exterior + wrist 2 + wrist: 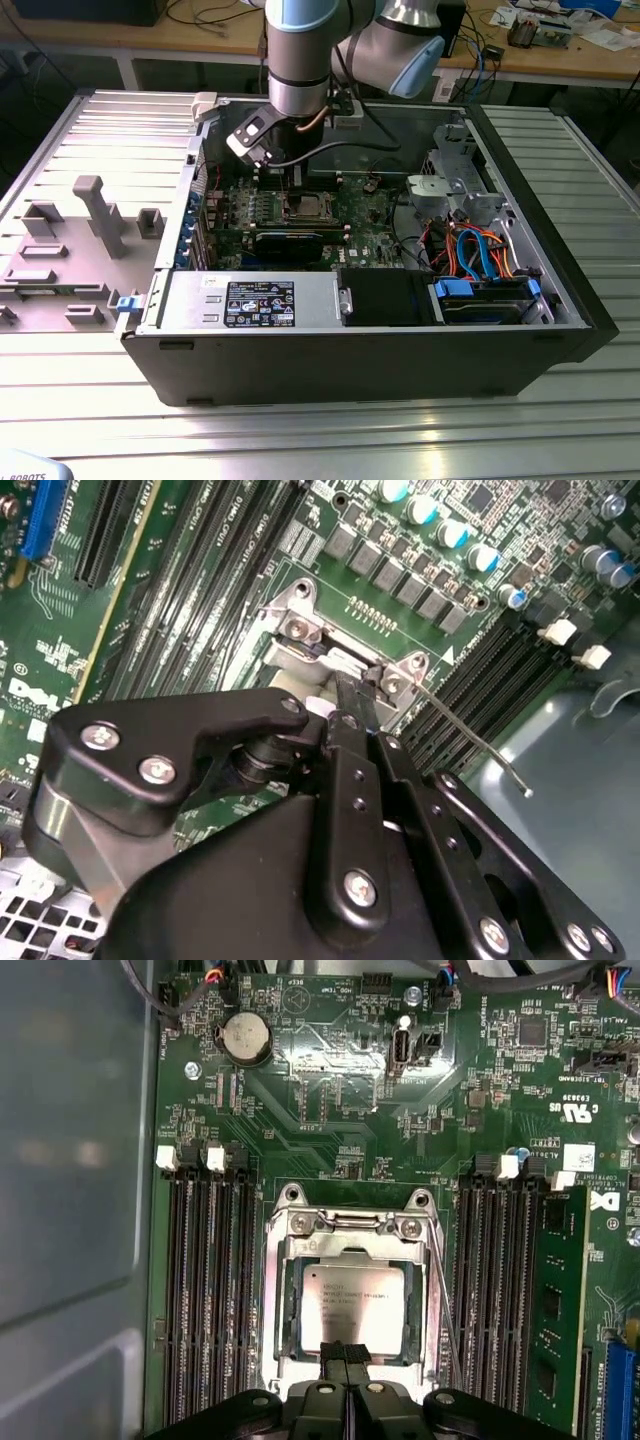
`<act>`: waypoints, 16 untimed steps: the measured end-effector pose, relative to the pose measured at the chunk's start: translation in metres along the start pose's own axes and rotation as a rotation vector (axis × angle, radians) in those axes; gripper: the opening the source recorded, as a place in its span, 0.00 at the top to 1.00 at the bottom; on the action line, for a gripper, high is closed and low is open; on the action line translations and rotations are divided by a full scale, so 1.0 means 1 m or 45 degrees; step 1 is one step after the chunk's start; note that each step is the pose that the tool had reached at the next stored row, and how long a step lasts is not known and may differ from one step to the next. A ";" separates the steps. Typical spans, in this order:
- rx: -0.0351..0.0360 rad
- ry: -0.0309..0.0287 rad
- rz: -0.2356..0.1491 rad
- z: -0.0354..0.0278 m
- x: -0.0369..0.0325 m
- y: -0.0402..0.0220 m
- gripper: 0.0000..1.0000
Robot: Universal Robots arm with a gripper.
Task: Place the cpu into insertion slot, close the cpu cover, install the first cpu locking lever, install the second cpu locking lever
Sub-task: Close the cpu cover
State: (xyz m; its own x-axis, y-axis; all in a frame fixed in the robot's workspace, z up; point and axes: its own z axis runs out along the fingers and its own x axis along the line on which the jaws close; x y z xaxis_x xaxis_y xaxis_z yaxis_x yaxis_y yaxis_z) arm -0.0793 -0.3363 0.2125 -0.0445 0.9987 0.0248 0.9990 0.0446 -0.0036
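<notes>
As the cpu (353, 1298) is seen lying flat and square inside the insertion slot (268, 1300), with its dull metal top facing up, the first step is judged complete. The cpu cover (352, 1250) is seen as a thin silver frame laid around the chip, which shows through the frame's window, so the cover is judged to be lowered over the socket. In the second wrist view, one locking lever (470, 742) is shown as a thin wire running out from a corner of the socket to a free hooked end. It appears not to be latched, though its height above the board cannot be judged reliably, and the lever steps are therefore judged outstanding. The gripper (345, 1350) is positioned low at one edge of the cover, with its fingers drawn narrowly together and nothing visibly gripped between them. The socket is flanked by black memory slots (210, 1280) on the green circuit board (330, 1090). The board is mounted in the open computer case (350, 360) shown in the exterior view.
</notes>
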 end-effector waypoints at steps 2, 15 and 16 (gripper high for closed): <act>-0.0001 0.0001 0.000 0.0003 0.0001 -0.0013 0.89; -0.0004 -0.0193 0.000 0.0057 0.0002 -0.0035 0.89; -0.0005 -0.0199 0.000 0.0038 0.0001 -0.0036 0.89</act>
State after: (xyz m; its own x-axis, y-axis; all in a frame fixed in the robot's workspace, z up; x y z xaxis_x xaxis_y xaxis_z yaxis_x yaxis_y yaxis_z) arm -0.0829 -0.3363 0.2087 -0.0446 0.9990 0.0091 0.9990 0.0446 -0.0032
